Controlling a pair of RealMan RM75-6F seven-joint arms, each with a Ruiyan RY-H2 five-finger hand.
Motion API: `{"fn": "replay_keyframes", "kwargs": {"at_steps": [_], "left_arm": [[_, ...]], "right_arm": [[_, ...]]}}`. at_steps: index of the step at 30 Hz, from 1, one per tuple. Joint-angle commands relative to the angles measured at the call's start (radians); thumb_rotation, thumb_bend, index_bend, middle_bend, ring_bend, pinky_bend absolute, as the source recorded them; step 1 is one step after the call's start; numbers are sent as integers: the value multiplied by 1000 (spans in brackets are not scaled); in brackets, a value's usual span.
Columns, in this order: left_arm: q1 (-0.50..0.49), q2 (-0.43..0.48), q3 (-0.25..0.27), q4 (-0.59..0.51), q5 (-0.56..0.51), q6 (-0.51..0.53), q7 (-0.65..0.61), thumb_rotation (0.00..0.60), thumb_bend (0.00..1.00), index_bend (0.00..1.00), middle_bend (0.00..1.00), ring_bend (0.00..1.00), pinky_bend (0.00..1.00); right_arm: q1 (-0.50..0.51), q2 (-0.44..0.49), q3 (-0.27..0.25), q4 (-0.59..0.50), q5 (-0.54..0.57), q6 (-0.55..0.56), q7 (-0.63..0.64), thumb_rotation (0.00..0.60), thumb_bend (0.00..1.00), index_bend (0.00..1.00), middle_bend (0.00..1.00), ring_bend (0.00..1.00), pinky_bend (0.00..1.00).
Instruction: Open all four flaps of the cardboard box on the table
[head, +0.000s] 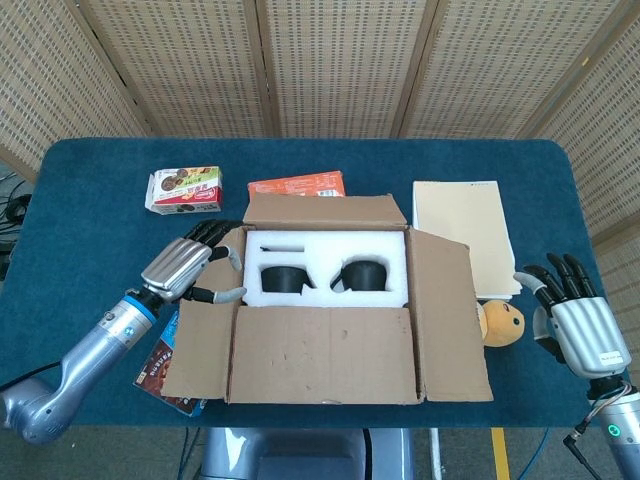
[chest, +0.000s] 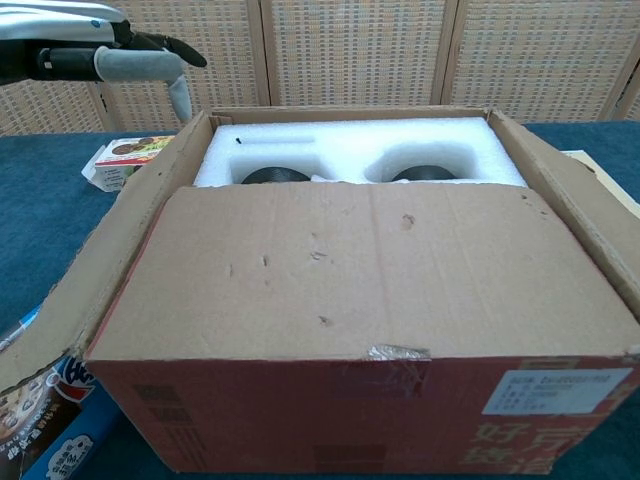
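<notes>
The cardboard box (head: 325, 300) stands mid-table with white foam (chest: 360, 148) and two black items showing inside. Its far flap (head: 325, 210) leans back and its right flap (head: 445, 315) is spread outward. The near flap (chest: 370, 270) lies flat over the front half of the opening. Its left flap (head: 205, 340) slopes outward. My left hand (head: 185, 268) hovers over that flap's far corner with fingers spread, holding nothing; it also shows at the top left in the chest view (chest: 110, 60). My right hand (head: 580, 325) is open near the table's right front edge.
A cookie box (head: 183, 188) and an orange packet (head: 297, 186) lie behind the box. A beige folder (head: 465, 235) lies to its right, with a yellow plush toy (head: 500, 322) by the right flap. A snack packet (head: 165, 365) sticks out under the left flap.
</notes>
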Motion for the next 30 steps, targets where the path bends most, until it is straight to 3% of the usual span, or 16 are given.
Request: {"fn": "replay_keyframes", "kwargs": {"at_steps": [1, 12, 30], "left_arm": [[2, -13, 11, 5, 6, -16, -29, 90, 115, 430, 61, 0, 0], [2, -61, 42, 23, 69, -28, -106, 85, 98, 430, 45, 0, 0], [-18, -60, 72, -7, 93, -47, -78, 84, 85, 430, 24, 0, 0]], "right_arm": [[-2, -1, 0, 1, 2, 1, 1, 600, 808, 210, 199, 0, 0], [-9, 0, 1, 3, 6, 9, 3, 600, 807, 209, 199, 0, 0], [-17, 2, 4, 5, 8, 20, 9, 600, 811, 210, 199, 0, 0]]}}
